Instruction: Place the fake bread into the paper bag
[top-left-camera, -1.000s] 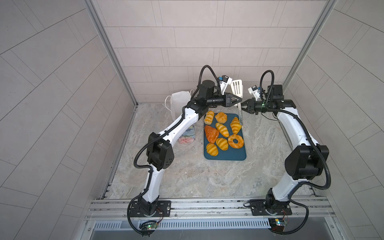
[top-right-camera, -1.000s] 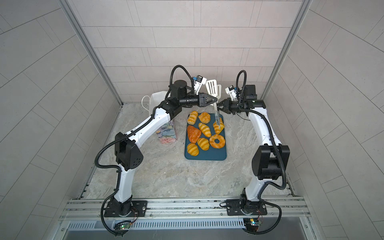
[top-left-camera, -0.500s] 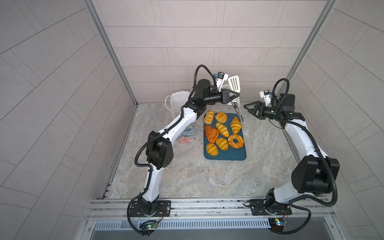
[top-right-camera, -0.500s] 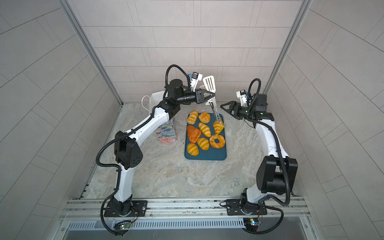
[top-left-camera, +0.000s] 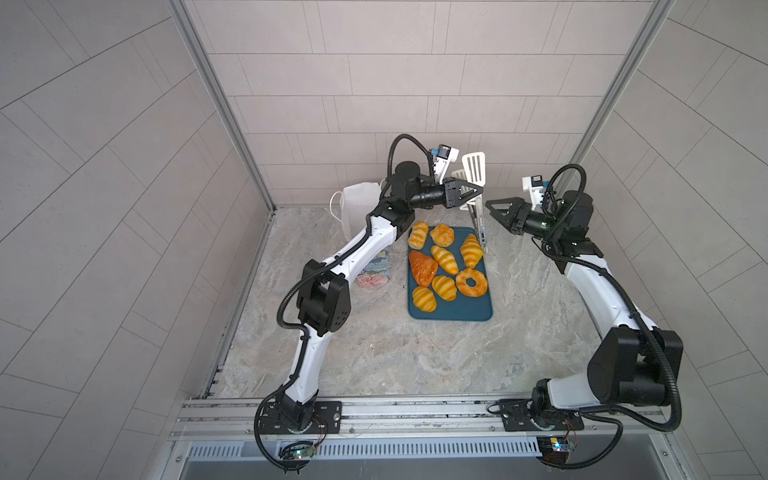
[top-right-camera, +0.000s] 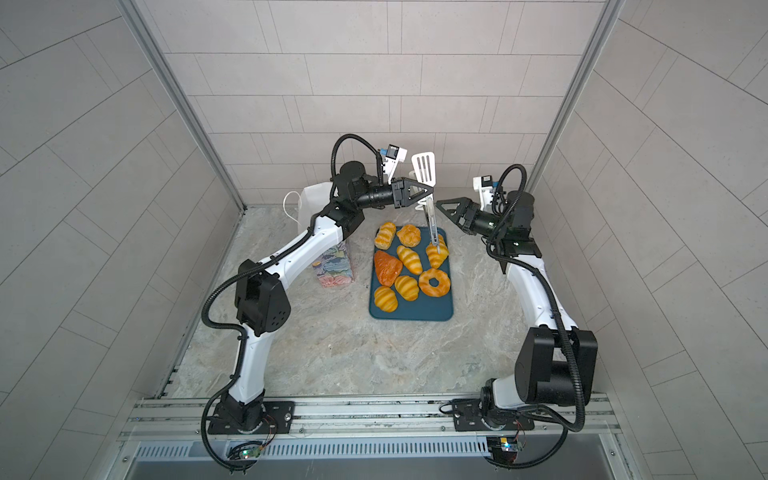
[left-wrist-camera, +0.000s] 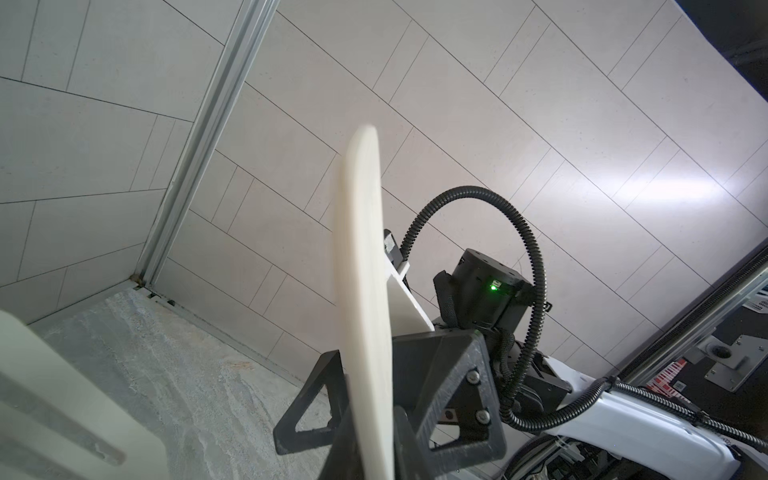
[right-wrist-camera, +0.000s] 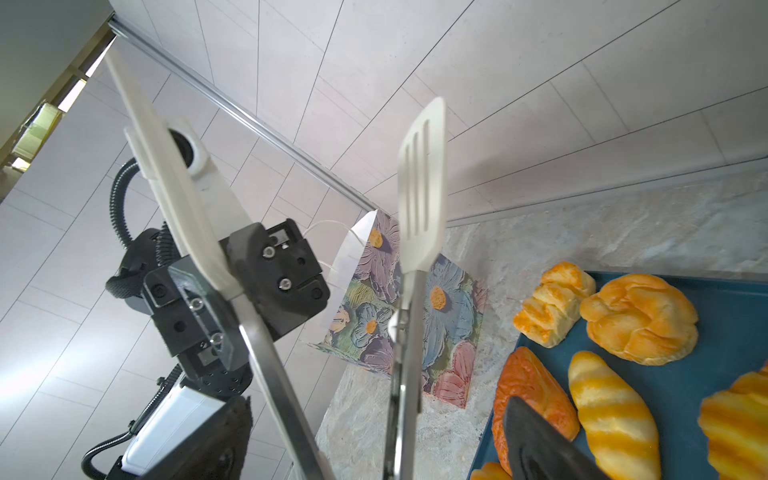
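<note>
**Asker:** What is hard to make out, starting near you?

**Me:** Nearest, little: the flat teal rectangular tray (top-left-camera: 453, 309) lies in plain sight on the grey marbled table (top-left-camera: 374, 353). Left of it my left arm (top-left-camera: 365, 245) crosses the tall flower-printed paper bag (top-left-camera: 358, 200). In both top views only the bag's white top and a strip of its painted side show. Its inside I cannot see.

**Asker:** What stands in the way farther back?

**Me:** The white slotted-head tongs with steel arms (top-left-camera: 475, 170), heads up, above the tray's far end. In the left wrist view one head, seen edge-on, blocks the middle. In the right wrist view a steel arm cuts across the bag. The tongs' lower end hangs by a striped croissant (top-left-camera: 471, 251); touching or not, I cannot tell.

**Asker:** And the fake bread?

**Me:** The fake bread (top-left-camera: 444, 259), eight glossy golden-orange toy pastries, lies in the tray, the ring doughnut (top-left-camera: 471, 282) among them.

**Asker:** Your jaws?

**Me:** My left jaws are clamped on one steel arm of the tongs. My right jaws stand spread wide just beside the tongs, apart from them, gripping nothing.
</note>
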